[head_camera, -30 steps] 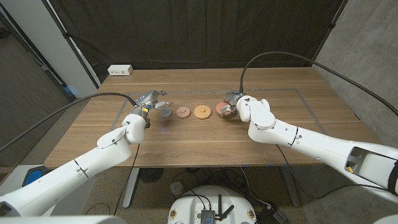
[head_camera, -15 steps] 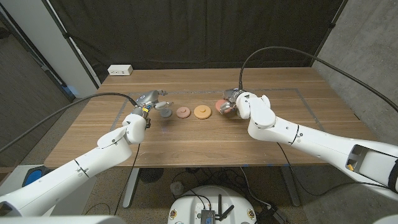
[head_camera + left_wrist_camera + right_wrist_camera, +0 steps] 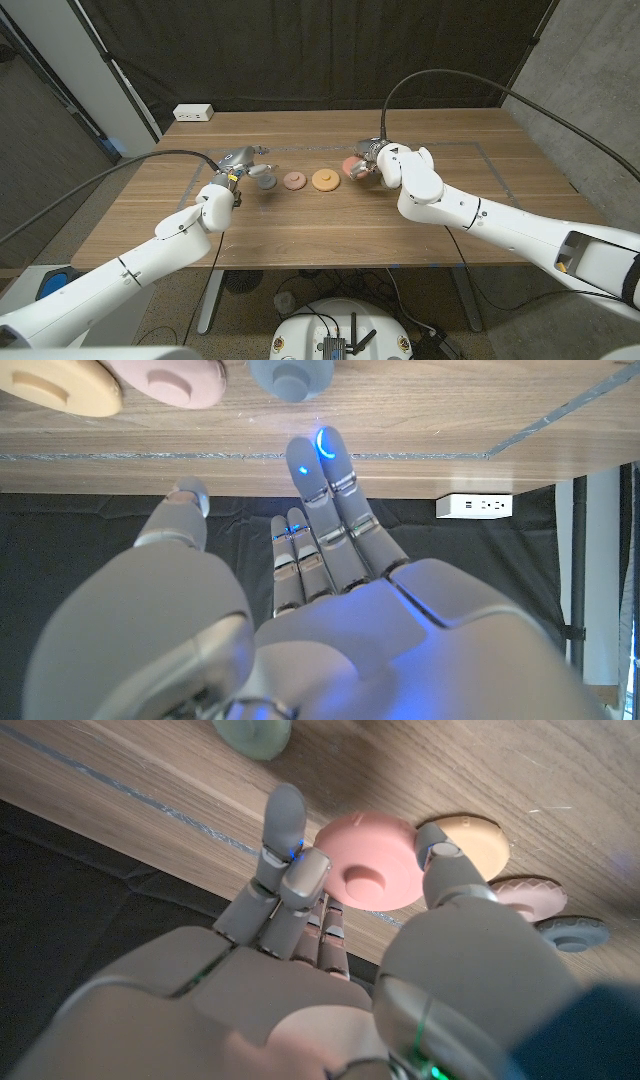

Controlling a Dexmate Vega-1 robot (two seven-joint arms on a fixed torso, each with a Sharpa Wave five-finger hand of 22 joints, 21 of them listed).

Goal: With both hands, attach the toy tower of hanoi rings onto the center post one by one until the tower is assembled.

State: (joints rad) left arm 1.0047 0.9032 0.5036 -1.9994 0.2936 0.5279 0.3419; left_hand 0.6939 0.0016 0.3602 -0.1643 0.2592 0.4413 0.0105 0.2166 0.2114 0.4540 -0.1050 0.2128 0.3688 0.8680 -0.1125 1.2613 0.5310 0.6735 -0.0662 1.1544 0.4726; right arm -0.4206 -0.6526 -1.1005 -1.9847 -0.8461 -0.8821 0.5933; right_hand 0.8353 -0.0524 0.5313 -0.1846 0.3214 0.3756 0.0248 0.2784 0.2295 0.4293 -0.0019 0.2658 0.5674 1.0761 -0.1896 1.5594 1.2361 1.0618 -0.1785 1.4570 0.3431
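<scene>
As right robot hand pinches pink ring mid-frame — keep level, lift clear; left robot hand open, empty, near grey ring.

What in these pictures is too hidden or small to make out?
- Head view: the right hand covers most of the pink ring, so whether it grips it is unclear.
- Right wrist view: a green piece is cut off by the edge.
- Head view: no center post can be picked out among the rings.
- Left wrist view: the orange ring is cut by the edge.
</scene>
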